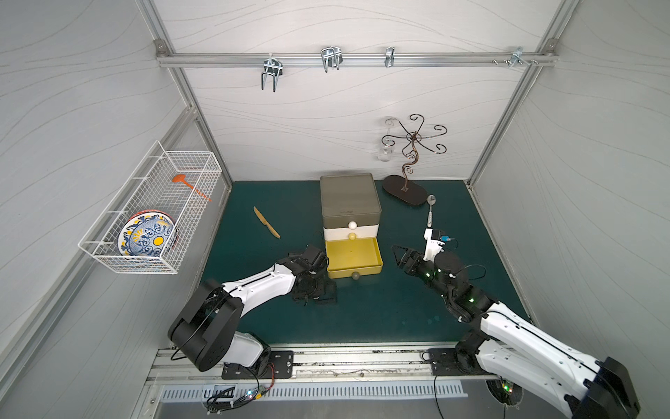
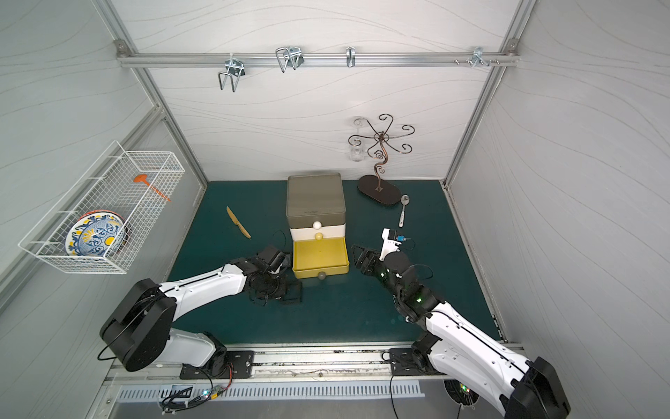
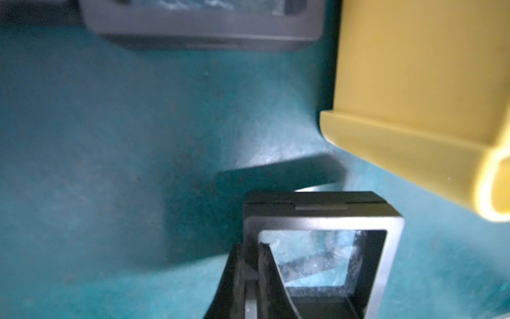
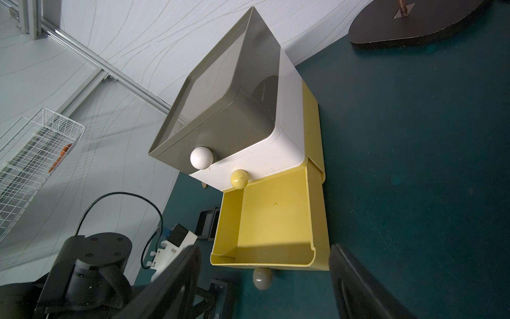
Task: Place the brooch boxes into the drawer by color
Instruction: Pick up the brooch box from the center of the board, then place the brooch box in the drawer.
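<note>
The drawer (image 1: pixel 350 203) is a three-tier chest at the middle of the mat, olive-grey on top, white in the middle. Its yellow bottom drawer (image 1: pixel 353 257) stands pulled out with nothing inside. My left gripper (image 3: pixel 251 265) is low beside that drawer's left front corner, shut on one side of a black-framed brooch box (image 3: pixel 320 221) with a clear window. A second black brooch box (image 3: pixel 204 24) lies blurred on the mat beyond. From above, my left wrist (image 1: pixel 308 268) covers most of them. My right gripper (image 1: pixel 402 257) hangs open just right of the yellow drawer, holding nothing.
A wooden knife (image 1: pixel 266 222) lies left of the chest. Back right are a spoon (image 1: pixel 430 210) and a curly metal stand (image 1: pixel 404 188) with a glass (image 1: pixel 385 152) hanging on it. On the left wall a wire basket (image 1: pixel 188 163) holds a patterned plate (image 1: pixel 147 235).
</note>
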Tool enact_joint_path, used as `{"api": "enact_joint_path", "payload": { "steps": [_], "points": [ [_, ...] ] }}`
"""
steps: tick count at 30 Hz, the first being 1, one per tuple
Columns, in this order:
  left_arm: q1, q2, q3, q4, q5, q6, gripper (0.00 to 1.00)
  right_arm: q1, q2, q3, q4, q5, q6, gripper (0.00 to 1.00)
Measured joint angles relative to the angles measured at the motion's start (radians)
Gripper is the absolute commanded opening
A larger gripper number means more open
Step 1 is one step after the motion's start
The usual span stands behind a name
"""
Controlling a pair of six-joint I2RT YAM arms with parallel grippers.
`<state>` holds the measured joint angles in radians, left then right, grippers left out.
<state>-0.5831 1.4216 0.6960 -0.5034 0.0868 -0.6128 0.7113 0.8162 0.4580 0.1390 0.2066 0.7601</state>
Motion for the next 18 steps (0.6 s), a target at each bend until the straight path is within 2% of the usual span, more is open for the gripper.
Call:
{"api": "enact_joint_path", "payload": {
  "steps": [7,12,18],
  "points": [
    [0.0,-0.093,0.043,-0.11,-0.025,0.007,0.0,-0.002,0.0,0.0,-0.001,0.0,0.002,0.79],
    [0.0,-0.18,0.195,-0.191,-0.032,0.023,0.0,-0.003,-0.001,-0.001,-0.001,0.001,0.002,0.79],
    [0.0,-0.146,0.321,-0.171,-0.052,0.029,0.0,-0.005,-0.01,-0.011,-0.003,0.002,0.003,0.79]
  ]
}}
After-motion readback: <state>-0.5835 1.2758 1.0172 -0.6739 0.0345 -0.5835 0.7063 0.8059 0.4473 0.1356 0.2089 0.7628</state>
